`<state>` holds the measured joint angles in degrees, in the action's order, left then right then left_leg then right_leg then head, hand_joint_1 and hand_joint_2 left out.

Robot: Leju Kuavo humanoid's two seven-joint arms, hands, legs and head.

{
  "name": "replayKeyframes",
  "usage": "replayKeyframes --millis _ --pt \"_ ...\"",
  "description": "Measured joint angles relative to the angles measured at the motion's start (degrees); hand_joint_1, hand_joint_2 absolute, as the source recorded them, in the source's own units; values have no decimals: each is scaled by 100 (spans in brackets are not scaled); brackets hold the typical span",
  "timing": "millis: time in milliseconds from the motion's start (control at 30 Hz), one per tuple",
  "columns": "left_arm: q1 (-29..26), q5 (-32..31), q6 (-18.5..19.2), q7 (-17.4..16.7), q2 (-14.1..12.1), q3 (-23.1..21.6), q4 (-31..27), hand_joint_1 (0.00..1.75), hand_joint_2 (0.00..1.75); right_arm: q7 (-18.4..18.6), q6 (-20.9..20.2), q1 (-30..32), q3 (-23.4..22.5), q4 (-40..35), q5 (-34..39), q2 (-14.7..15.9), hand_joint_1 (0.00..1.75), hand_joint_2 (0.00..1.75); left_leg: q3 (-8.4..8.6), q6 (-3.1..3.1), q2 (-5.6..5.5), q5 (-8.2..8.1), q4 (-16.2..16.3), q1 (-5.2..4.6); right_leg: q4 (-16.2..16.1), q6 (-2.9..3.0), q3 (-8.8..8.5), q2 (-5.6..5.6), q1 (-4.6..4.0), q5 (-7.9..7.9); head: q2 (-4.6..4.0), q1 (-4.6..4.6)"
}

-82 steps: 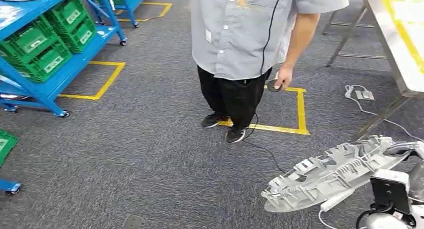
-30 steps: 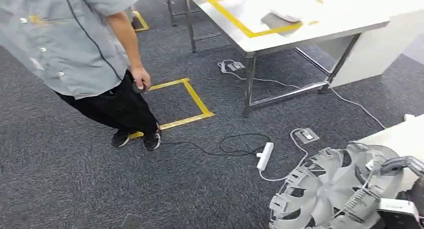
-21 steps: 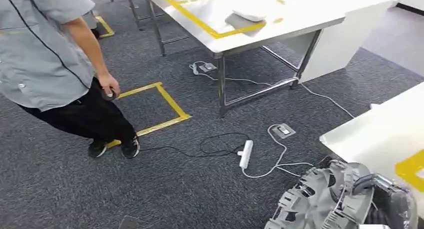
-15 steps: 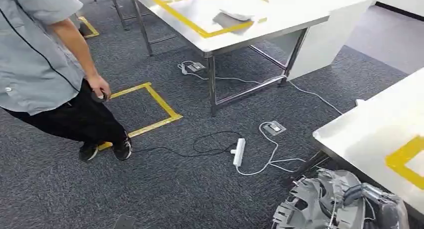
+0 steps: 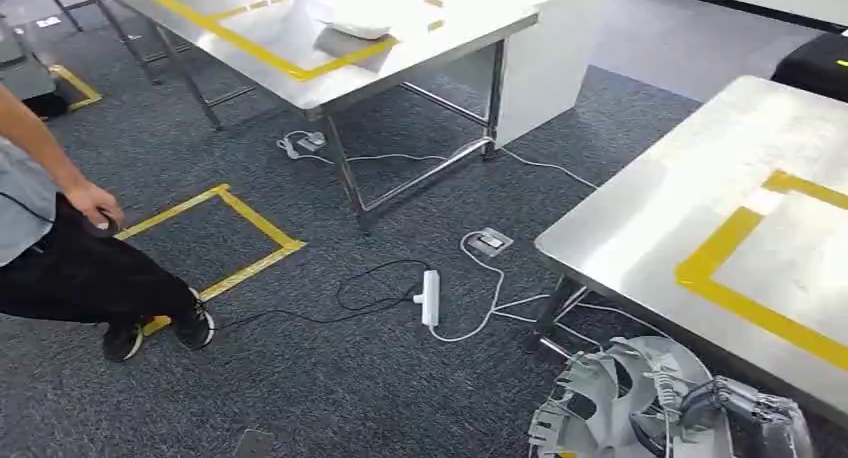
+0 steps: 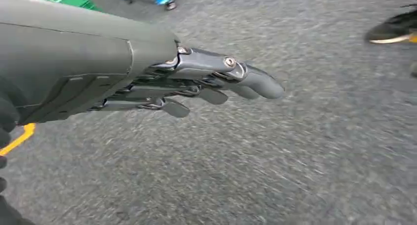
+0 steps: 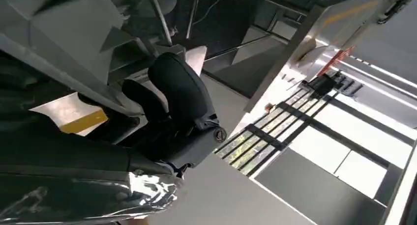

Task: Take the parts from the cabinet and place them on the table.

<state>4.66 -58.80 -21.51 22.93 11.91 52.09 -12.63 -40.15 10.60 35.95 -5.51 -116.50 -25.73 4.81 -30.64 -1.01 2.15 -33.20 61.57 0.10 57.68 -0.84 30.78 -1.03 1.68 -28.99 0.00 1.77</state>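
A large grey ribbed plastic part (image 5: 620, 403) hangs at the lower right of the head view, held by my right hand (image 5: 755, 418) just below the near edge of a steel table (image 5: 640, 208) marked with yellow tape. In the right wrist view my right hand (image 7: 172, 107) curls its thumb and fingers around the grey part (image 7: 69, 33). My left hand (image 6: 206, 82) hangs over the carpet with its fingers stretched out and nothing in it.
A second table (image 5: 430, 38) with a yellow outline and a white object (image 5: 355, 26) stands further back. A power strip (image 5: 431, 298) and cables lie on the carpet between the tables. A person (image 5: 70, 248) stands at the left by a yellow floor square (image 5: 225, 233).
The whole view has swung right as I turned: the person and blue shelves slid off to the left, and the near steel table came in on the right. The part stays in my right hand.
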Motion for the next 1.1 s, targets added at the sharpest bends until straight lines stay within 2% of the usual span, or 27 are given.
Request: replayKeyframes --millis 67,100,133,167,200,233,267,300,367,433,467,500,533,567,600,633,667,733,767,800,833,933,967,1000,1033,1067,1100 --pt "-24 0 0 -20 0 2 0 0 175 -2 9 4 2 -2 7 0 175 175 -417 -11 -134 -434 925 10 3 10 17 154 -12 2 0 -2" --pt "-37 0 -2 -28 0 2 0 0 175 -2 18 11 0 -4 9 0 175 175 -584 -4 -149 -506 1248 9 3 14 18 235 -24 2 0 0" --pt "-44 2 -2 -31 0 4 0 0 175 -2 20 11 0 -4 9 0 175 175 -627 13 -151 -420 1287 8 3 16 12 322 -35 2 0 0" --pt "-42 0 -2 -31 0 4 0 0 175 -2 22 12 -2 -2 17 0 175 175 -568 47 -159 -199 1092 5 4 16 4 406 -49 2 0 -2" --pt "-37 0 -2 -31 -4 4 0 0 175 -2 22 13 -9 -4 26 0 175 175 -422 96 -195 84 718 -4 3 16 -9 487 -64 2 0 0" --pt "-33 0 -4 -31 -9 4 0 0 175 -2 26 14 -13 -4 35 0 175 175 -234 164 -294 367 250 -17 2 16 -23 562 -74 2 0 0" --pt "-34 0 -4 -31 -15 4 0 0 175 -2 31 17 -18 -4 46 0 175 175 -70 266 -598 574 -193 -44 -4 16 -9 624 -37 3 0 2" --pt "-38 0 -7 -31 -46 7 2 0 175 -2 31 3 -18 -4 57 0 175 175 -39 333 -717 531 -274 -26 18 -8 8 685 -88 -3 0 22" --pt "-18 0 -9 -31 -35 7 2 0 175 0 33 18 -31 -4 72 0 175 175 -4 335 -622 480 -357 -59 5 -73 75 808 -25 34 0 -11" --pt "-2 0 -11 -31 -11 9 2 0 175 0 42 27 -46 -11 87 0 175 175 46 328 -484 531 -516 -18 -54 -169 138 918 -56 62 0 -4" --pt "8 0 -11 -31 -18 9 2 0 175 -2 48 44 -57 -17 90 0 175 175 91 308 -385 575 -590 4 53 -155 167 598 -55 4 0 2" --pt "6 -2 -11 -28 -15 9 2 0 175 -7 48 27 -57 -17 92 0 175 175 97 344 -336 577 -611 4 299 -166 299 325 -63 -174 0 35" --pt "-6 0 -11 -28 -15 11 2 0 175 -2 48 5 -61 -17 92 0 175 175 98 348 -254 574 -611 -5 695 -186 494 216 -57 -395 0 52" --pt "-20 0 -9 -31 -13 11 2 0 175 2 46 6 -63 -17 92 0 175 175 96 347 -171 567 -607 -16 1139 -209 717 172 -46 -600 0 44" --pt "-29 0 -9 -31 -9 11 4 0 175 -2 46 12 -63 -17 90 0 175 175 90 350 -80 562 -605 -21 1521 -236 911 156 -41 -736 0 48" --pt "-34 -2 -9 -31 -9 11 4 0 175 2 46 13 -68 -17 90 0 175 175 89 344 -2 556 -602 -22 1645 -254 973 151 -40 -719 0 44" --pt "-32 0 -11 -31 -11 11 4 0 175 4 50 17 -72 -17 83 0 175 175 89 330 73 546 -600 -22 1494 -269 890 139 -36 -566 0 53" --pt "-25 0 -9 -31 0 11 4 0 175 4 72 17 -92 -17 55 -2 175 175 120 286 210 509 -584 -15 541 -294 346 14 -11 -81 0 48" --pt "-14 0 -9 -28 -2 11 4 0 175 4 74 17 -96 -17 44 -2 175 175 153 242 262 476 -538 -40 37 -316 52 -250 -3 44 0 48" --pt "-10 0 -6 -28 -9 13 4 0 175 11 74 3 -98 -15 37 -2 175 175 136 198 295 436 -510 -85 4 -266 15 -320 -38 -46 0 51" --pt "-6 0 -4 -28 -9 13 4 0 175 7 81 16 -101 -17 31 -2 175 175 142 178 318 409 -479 -86 -6 -180 -1 -229 -24 -13 0 17" --pt "10 0 -9 -28 -9 13 4 0 175 7 87 29 -112 -17 6 -22 175 175 189 121 472 394 -477 -68 11 -79 93 -68 -36 -9 0 9" --pt "22 0 -9 -28 -9 13 5 0 175 7 87 37 -129 -17 0 -24 175 175 180 49 249 303 -414 -36 -4 -38 40 -11 -11 12 0 -8" --pt "23 0 -9 -24 -7 13 4 0 175 9 85 26 -144 -17 -4 -28 175 175 104 28 13 127 -229 -25 -3 -21 49 30 -7 23 0 -13" --pt "16 0 -7 -24 -7 15 7 0 175 7 74 18 -151 -17 -13 -31 175 175 -57 17 -96 -130 172 -19 -2 3 60 84 -8 39 0 -17" --pt "0 0 -7 -24 -7 15 9 0 175 7 72 18 -162 -17 -15 -33 175 175 -274 15 -138 -366 664 -17 -1 11 73 150 -15 44 0 -15" --pt "-15 0 -2 -24 -7 17 9 0 175 7 66 19 -188 -17 -22 -46 175 175 -462 23 -145 -509 1072 -18 1 16 82 218 -25 47 0 -17"
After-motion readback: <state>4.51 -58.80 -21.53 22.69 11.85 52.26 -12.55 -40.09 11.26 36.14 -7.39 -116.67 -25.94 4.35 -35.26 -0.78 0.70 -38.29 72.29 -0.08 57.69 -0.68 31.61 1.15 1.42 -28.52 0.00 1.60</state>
